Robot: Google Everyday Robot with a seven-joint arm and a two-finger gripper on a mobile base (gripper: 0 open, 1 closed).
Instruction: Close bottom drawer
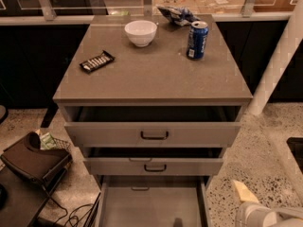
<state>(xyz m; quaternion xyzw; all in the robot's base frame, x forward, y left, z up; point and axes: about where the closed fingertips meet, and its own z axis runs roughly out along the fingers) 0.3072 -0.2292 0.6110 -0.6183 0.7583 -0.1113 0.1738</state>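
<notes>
Camera view looks down on a grey three-drawer cabinet whose flat brown top serves as the table (156, 79). All three drawers stand open. The bottom drawer (150, 198), grey with a small dark bar handle (140, 188), sits lowest, under the table's near edge, and juts out farther than the two above, so its bare grey floor and side walls show. Above it are the mid-width grey drawer front (154, 166) and the widest grey drawer front (152, 135), each with a dark handle.

The pale, cream-tipped pincer (245, 193) hangs low beyond the table's near right corner, over the speckled floor (265, 145), to the right of the bottom drawer and not touching it. Whether it is open or closed I cannot tell.

On the table, a round white bowl (140, 32) stands near the far edge, and a blue soda can (197, 40) stands upright towards the far right corner. A dark-wrapped snack bar (96, 61) lies near the left edge. A crumpled blue-and-white bag (177, 14) rests at the far edge. A dark brown bag (35, 161) lies on the floor to the left.
</notes>
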